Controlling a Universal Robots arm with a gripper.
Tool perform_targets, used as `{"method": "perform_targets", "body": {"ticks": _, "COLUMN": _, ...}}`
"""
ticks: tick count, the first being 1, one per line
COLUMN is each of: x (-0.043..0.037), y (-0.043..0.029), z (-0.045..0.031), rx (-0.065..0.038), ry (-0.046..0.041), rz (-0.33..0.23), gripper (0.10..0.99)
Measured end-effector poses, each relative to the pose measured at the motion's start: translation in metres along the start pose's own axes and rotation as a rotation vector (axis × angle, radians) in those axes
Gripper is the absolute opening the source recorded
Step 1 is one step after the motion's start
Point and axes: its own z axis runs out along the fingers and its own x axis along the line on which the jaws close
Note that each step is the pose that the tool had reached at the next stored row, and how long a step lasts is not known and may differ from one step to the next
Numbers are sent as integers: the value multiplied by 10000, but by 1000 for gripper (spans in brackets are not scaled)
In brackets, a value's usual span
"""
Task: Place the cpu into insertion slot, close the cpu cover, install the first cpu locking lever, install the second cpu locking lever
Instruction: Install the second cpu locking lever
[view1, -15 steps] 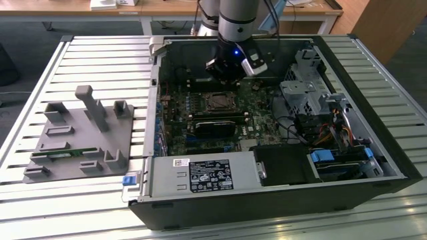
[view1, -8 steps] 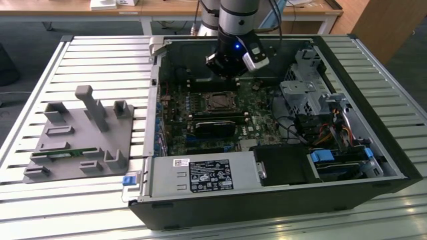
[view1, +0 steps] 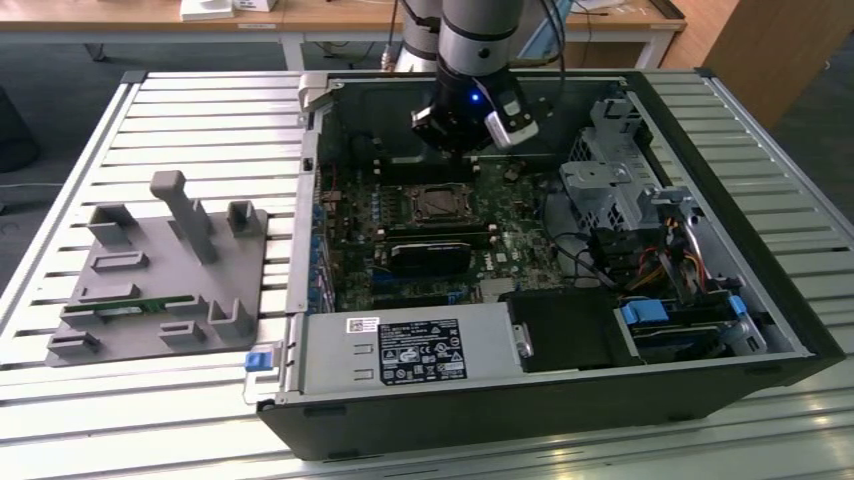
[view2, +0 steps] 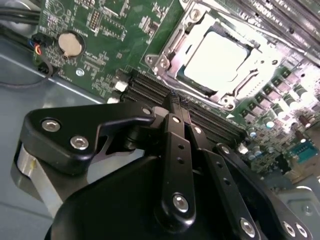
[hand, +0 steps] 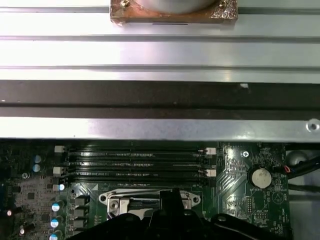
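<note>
The cpu shows its pale metal face, lying flat in the insertion slot on the green board. The silver cpu cover lies down around it as a frame. I cannot tell the locking levers apart from that frame. My gripper hangs above the memory slots just beside the socket, its black fingers shut together with nothing between them. In the exterior view the gripper is over the far part of the open case, a little beyond the cpu. The first wrist view has the cpu cover beside the gripper.
Several memory slots run between the socket and the case wall. A coin battery sits nearby. A long black module lies nearer than the socket, a drive cage on the exterior view's right, a grey fixture on its left.
</note>
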Motion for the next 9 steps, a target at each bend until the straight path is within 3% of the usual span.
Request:
{"method": "perform_targets", "body": {"ticks": 3, "x": -1, "y": -25, "z": -4, "rx": 1, "ry": 0, "rz": 0, "gripper": 106}}
{"method": "perform_targets", "body": {"ticks": 9, "x": -2, "y": -231, "z": -26, "rx": 1, "ry": 0, "rz": 0, "gripper": 106}}
